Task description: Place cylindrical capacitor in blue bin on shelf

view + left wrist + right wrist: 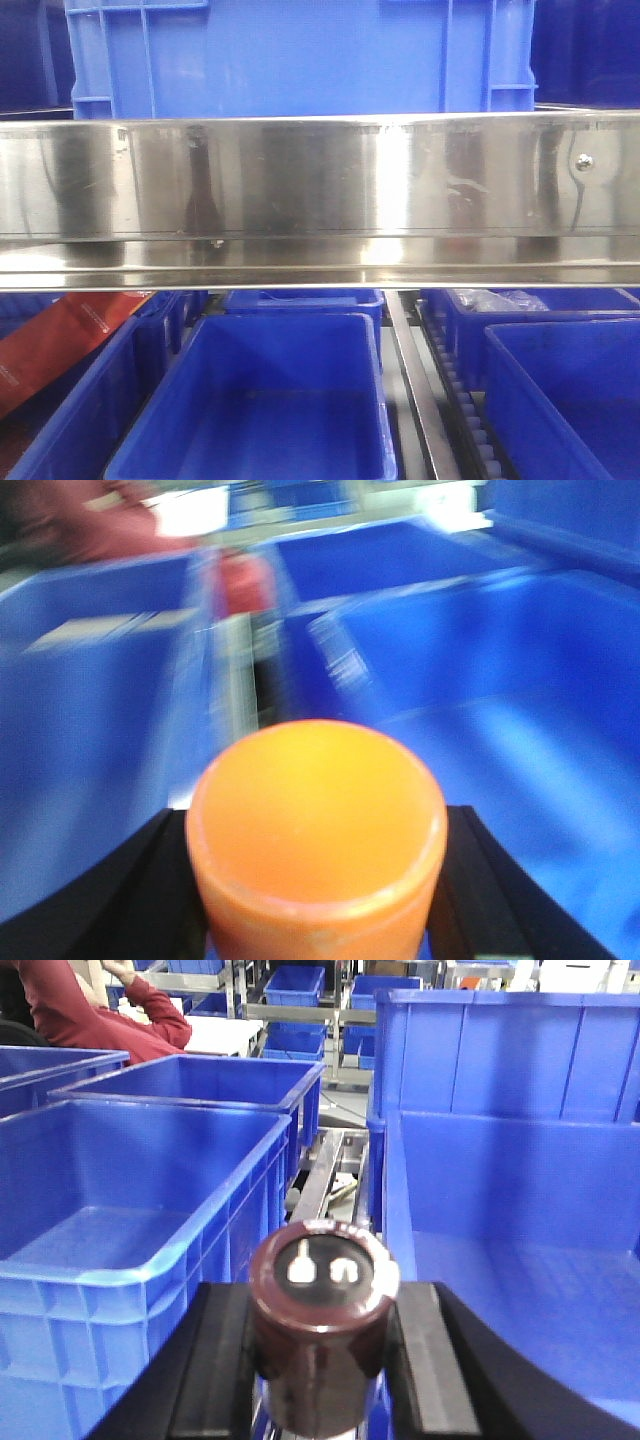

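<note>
Both grippers hold a cylinder among the blue bins.

Front view: the shelf point(320, 180) stretches its shiny rail across the frame, with open blue bins point(270, 400) beneath and neither arm in sight. Left wrist view, blurred: the left gripper point(316, 880) is clamped on an upright orange cylinder point(316, 810). Right wrist view: the right gripper point(320, 1360) pinches the dark-red cylindrical capacitor point(322, 1300), terminals up, over the gap between two bins.

The front view looks level and close at the shelf point(320, 190) rail, blue bins point(250, 400) beyond. Each wrist view peers forward between its jaws, low among the bins: left, blurred, past an orange cylinder point(316, 830); right past the capacitor point(322, 1330).
</note>
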{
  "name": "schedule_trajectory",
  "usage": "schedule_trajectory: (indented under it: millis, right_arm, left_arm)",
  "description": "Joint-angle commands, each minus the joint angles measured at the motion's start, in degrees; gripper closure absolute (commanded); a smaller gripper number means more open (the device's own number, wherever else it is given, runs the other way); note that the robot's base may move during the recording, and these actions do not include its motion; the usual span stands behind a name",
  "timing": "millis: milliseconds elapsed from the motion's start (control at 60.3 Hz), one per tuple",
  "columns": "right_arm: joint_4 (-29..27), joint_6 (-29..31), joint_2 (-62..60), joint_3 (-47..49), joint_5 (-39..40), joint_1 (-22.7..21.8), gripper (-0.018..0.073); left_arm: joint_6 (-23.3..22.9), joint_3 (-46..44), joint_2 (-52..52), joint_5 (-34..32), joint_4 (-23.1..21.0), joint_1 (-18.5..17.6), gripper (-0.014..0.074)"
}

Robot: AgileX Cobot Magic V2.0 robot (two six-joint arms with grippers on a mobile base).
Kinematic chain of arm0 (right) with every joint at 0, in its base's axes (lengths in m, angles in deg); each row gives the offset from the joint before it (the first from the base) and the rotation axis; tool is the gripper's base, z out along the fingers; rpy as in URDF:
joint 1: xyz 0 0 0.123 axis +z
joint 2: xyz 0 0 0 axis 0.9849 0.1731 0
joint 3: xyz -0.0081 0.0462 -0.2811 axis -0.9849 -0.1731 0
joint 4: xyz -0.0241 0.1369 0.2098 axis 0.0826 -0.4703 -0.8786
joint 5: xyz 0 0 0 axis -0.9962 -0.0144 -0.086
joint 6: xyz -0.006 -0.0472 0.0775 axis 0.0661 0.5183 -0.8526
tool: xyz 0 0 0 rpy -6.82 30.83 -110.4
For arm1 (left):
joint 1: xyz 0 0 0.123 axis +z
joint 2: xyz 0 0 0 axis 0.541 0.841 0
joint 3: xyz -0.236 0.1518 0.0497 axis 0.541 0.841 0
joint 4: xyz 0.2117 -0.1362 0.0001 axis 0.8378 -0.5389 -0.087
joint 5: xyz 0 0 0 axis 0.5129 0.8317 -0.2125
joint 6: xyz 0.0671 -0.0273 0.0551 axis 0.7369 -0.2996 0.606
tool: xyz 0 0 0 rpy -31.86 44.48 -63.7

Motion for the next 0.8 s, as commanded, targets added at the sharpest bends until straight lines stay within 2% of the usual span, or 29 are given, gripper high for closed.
schedule_trajectory:
  millis: [0,100,265,531,597,680,713,779]
  right_arm:
    - [0.22,0.34,-0.14,0.54,2.95,0.04,0.0721]
    - [0.22,0.34,-0.14,0.54,3.20,0.04,0.0721]
    - [0.22,0.34,-0.14,0.54,3.30,0.04,0.0721]
    - [0.22,0.34,-0.14,0.54,3.30,0.04,0.0721]
    - [0.22,0.34,-0.14,0.54,3.30,0.04,0.0721]
    - [0.22,0.34,-0.14,0.54,3.30,0.04,0.0721]
    - [0.22,0.34,-0.14,0.54,3.30,0.04,0.0721]
    - [0.22,0.34,-0.14,0.54,3.30,0.04,0.0721]
  left_arm:
    - [0.95,-5.66,5.20,-0.75,-1.66,-3.51,0.0707]
    - [1.05,-11.28,11.87,-0.62,-1.43,-8.34,0.0707]
    - [1.05,-18.83,23.31,-0.95,-1.43,-13.26,0.0707]
    - [1.05,-22.62,36.19,-5.38,-1.43,-14.12,0.0699]
    - [1.05,-22.62,37.82,-5.11,-1.43,-14.12,0.0629]
    - [1.05,-22.62,39.40,-4.52,-1.43,-14.12,0.0472]
    - [1.05,-22.62,39.81,-4.52,-1.54,-14.12,0.0396]
    - [1.05,-22.62,40.02,-4.63,-1.96,-14.12,0.0183]
